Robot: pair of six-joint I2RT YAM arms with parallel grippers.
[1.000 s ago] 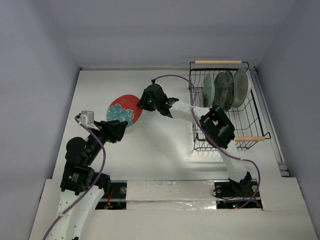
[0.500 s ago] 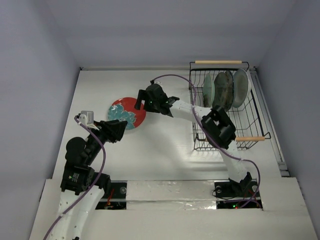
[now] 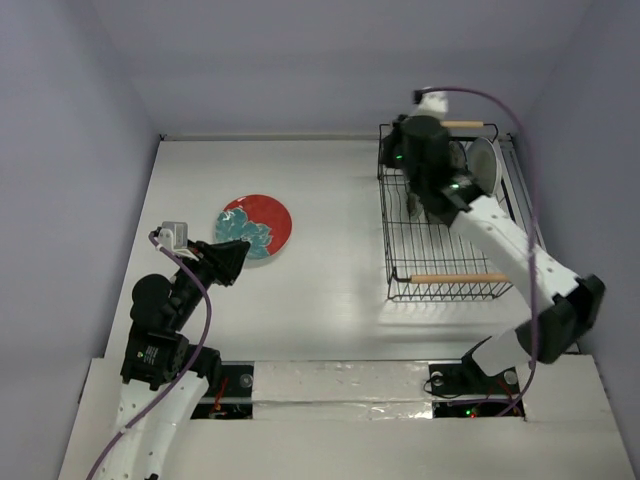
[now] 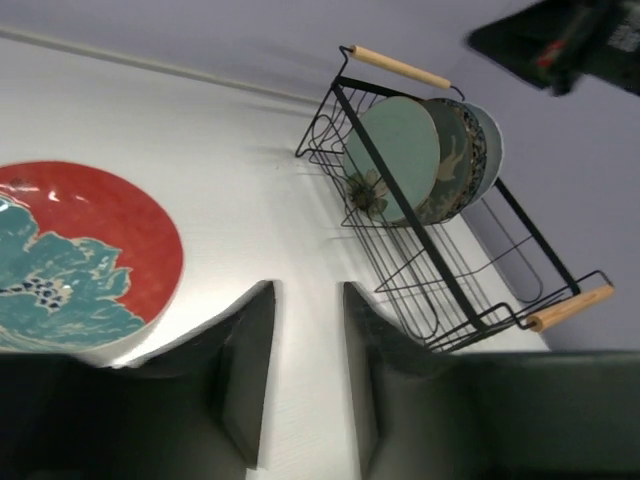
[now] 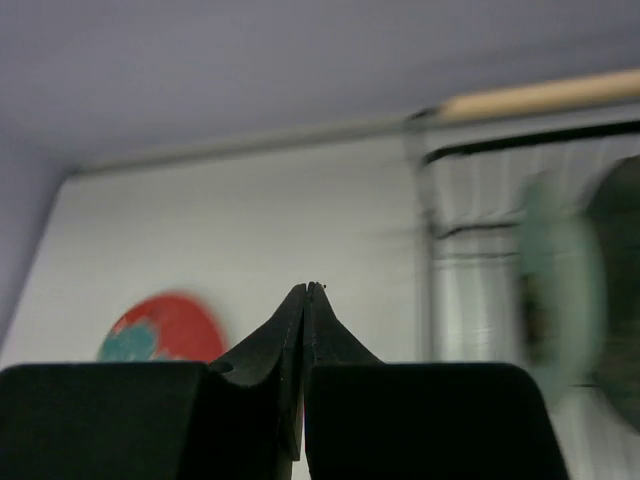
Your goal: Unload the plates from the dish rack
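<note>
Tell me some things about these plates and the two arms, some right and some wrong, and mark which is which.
1. The red plate lies flat on the table, outside the dish rack. True.
2. The left pincer is gripping the red plate. False: it is open and empty, and the plate lies on the table just ahead of it.
3. Inside the rack, three plates stand on edge, one behind the other. True.
4. The right pincer is spread wide open. False: its two fingers are pressed shut with nothing between them.
</note>
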